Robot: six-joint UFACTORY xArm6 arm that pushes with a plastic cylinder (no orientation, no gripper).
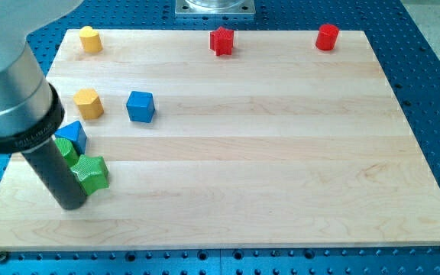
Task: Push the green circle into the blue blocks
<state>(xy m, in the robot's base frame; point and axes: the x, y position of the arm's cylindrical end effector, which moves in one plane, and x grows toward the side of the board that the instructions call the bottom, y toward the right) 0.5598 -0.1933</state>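
My tip [70, 203] rests on the board at the view's lower left, its thick dark rod rising up and left. A green star block [92, 173] lies just right of the tip, touching the rod. A second green block [66, 149], mostly hidden by the rod, sits just above the star; it is a cylinder. A blue triangular block [72, 135] sits against that green block's upper side. A blue cube [140, 106] stands apart, up and to the right.
A yellow hexagon block [88, 103] sits left of the blue cube. Another yellow block [90, 39] is at the top left. A red star block [221, 41] and a red cylinder [327, 37] lie along the top edge. The wooden board [281, 168] sits on a blue perforated table.
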